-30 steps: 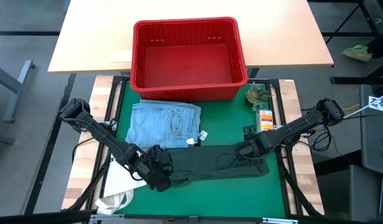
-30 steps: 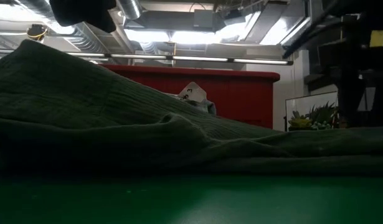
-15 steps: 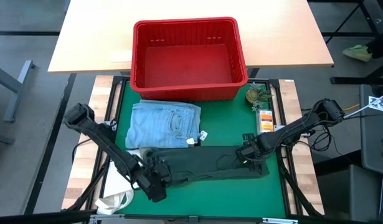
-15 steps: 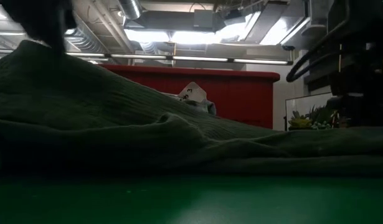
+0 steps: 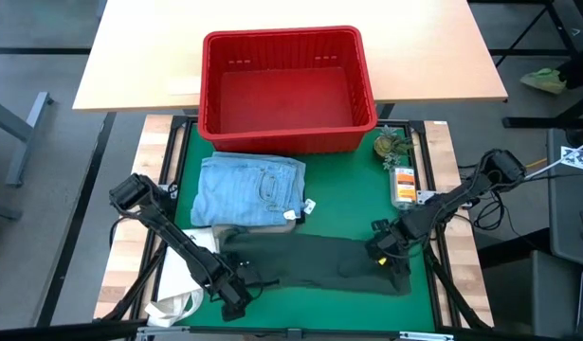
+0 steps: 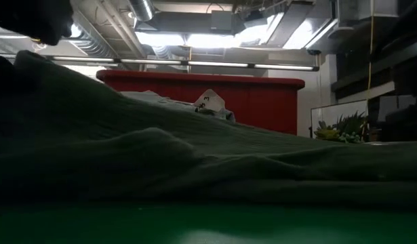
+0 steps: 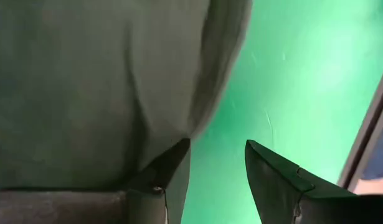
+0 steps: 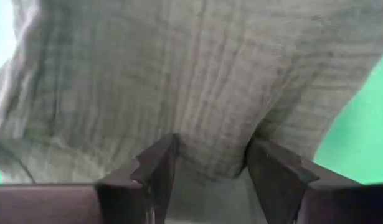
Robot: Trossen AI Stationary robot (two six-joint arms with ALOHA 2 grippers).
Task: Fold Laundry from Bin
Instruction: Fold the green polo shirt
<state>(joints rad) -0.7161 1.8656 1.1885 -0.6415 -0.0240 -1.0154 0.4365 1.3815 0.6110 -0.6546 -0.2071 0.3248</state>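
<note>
At the left edge of the green tabletop (image 5: 338, 189), a white tote bag (image 5: 177, 284) lies partly off the mat, its handles toward the near edge. The left hand (image 5: 236, 289) sits low at the near left corner of the dark green piece (image 5: 310, 260). In the left wrist view its two fingers (image 7: 169, 177) stand apart, one finger touching the cloth's edge and the other over bare green mat; whether cloth is actually caught between them cannot be told.

Behind it, the light blue jeans (image 5: 250, 188) lie folded flat on the mat, just in front of the bin (image 5: 289, 133), with a small white tag showing at their right near corner. A strip of tan cloth (image 5: 248, 227) peeks out along their near edge. The bin is red with slotted walls and stands at the far side, straddling the mat and the pale wooden tabletop beyond; no laundry shows inside it.

The dark green piece stretches across the near half of the mat as a long band, wrinkled, from the left hand to the right hand (image 5: 391, 258). In the low view it fills the foreground as a rumpled ridge (image 6: 194, 163).

The right hand rests at the cloth's right end. In the right wrist view its fingers (image 8: 157, 168) are spread fairly wide with a fold of the ribbed green fabric bunched between them.

Further right, a small plant (image 5: 391, 145) and an orange-labelled packet (image 5: 403, 180) sit along the mat's edge.
</note>
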